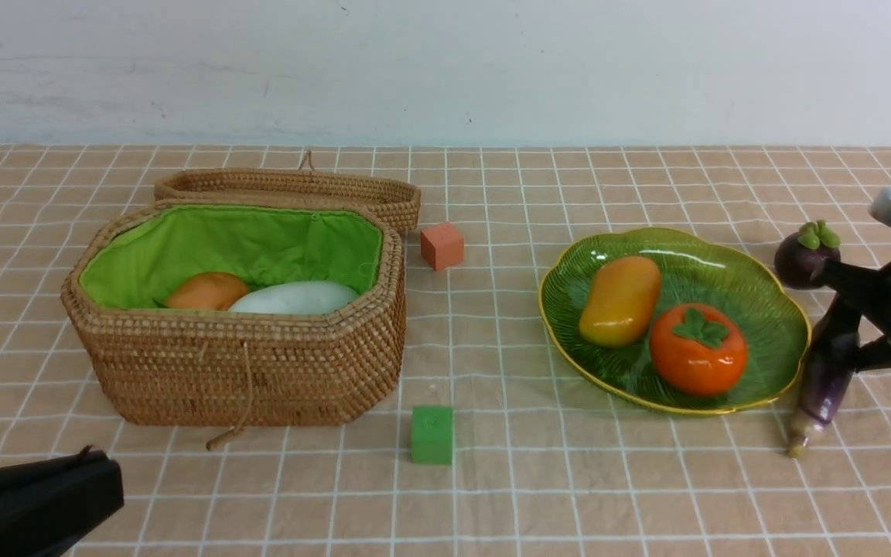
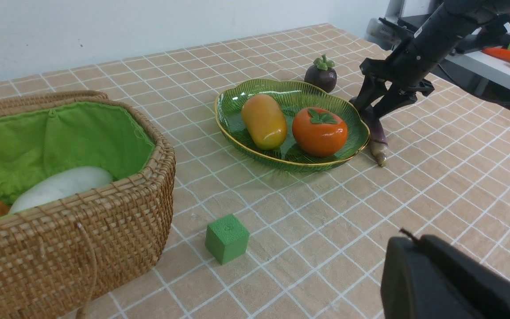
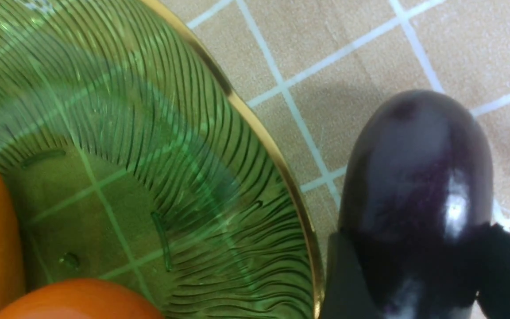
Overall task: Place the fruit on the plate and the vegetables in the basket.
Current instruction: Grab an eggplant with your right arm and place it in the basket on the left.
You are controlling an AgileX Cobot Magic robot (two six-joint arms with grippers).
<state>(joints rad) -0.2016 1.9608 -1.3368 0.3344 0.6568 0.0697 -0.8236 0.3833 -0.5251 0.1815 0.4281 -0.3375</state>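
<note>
Right end effector (image 3: 419,270) is partly open near the fat end of the eggplant (image 1: 824,379) - it leans just beside the plate (image 1: 770,309), stem tip on the table (image 1: 569,480). It looks glossy, rigid, probably light and slippery - a mid-body grip would be safer. Left end effector (image 1: 66,487) is closed and empty, near the basket (image 1: 260,363).

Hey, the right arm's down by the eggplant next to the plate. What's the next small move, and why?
Probably close the right end effector firmly on the eggplant and lift it slightly. Its fingers flank the eggplant beside the plate, and the eggplant is the only vegetable not yet in the basket.
</note>
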